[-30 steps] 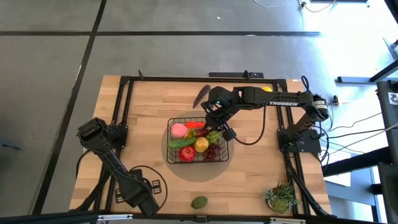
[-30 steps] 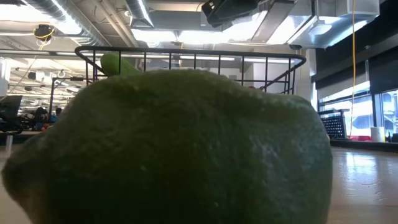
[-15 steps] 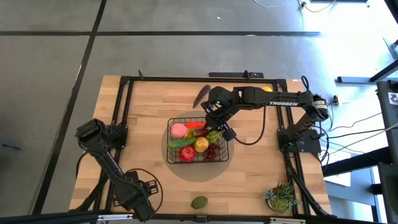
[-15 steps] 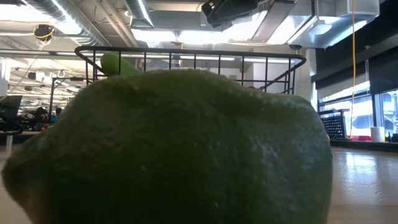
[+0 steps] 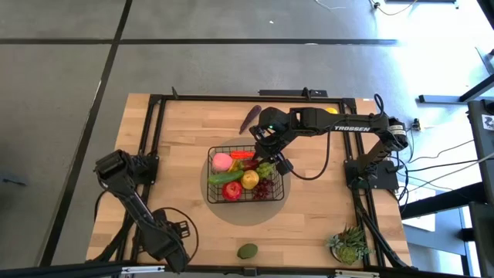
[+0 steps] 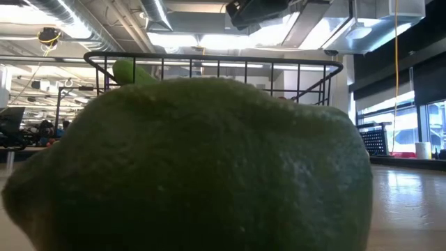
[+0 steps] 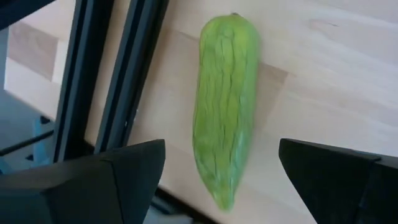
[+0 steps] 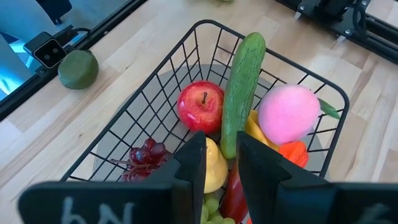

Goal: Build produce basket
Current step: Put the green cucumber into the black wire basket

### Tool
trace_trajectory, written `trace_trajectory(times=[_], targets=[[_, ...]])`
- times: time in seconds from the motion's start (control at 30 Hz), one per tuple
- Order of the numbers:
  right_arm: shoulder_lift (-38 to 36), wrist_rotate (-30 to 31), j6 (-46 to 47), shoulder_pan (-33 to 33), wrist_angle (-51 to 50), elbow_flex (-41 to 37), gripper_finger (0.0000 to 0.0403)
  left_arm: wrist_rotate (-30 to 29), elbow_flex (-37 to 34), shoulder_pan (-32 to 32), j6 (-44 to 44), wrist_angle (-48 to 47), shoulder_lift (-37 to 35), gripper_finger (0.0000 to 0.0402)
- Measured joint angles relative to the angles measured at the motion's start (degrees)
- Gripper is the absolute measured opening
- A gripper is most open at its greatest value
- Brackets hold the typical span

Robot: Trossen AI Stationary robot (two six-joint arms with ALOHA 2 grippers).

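Left claw (image 7: 217, 168) slid toward the bench's left edge, spread wide over a pale cucumber (image 7: 225, 146) lying lengthwise between its fingers. Right claw (image 8: 216, 163) nearly closed, gripping nothing, over the basket (image 8: 155, 81).

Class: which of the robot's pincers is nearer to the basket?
The right. Its pincer hangs over the basket, at its far right part. The left pincer is off at the table's near left edge, above a pale green vegetable.
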Motion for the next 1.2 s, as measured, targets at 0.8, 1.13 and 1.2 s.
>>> trace_trajectory(times=[0.8, 1.13, 1.2], targets=[[-0.02, 0.06, 0.02, 0.0, 5.78, 0.02, 0.0084, 1.0, -10.07, -0.52, 4.64, 9.88, 0.87, 0.0305], [-0.02, 0.0, 0.02, 0.01, 5.78, 0.0, 0.0084, -1.52, -10.07, -0.74, 4.87, 12.01, 0.87, 0.0268], [-0.02, 0.0, 0.01, 0.01, 5.78, 0.01, 0.0084, -1.88, -10.08, -0.74, 4.86, 12.28, 0.87, 0.0254]])
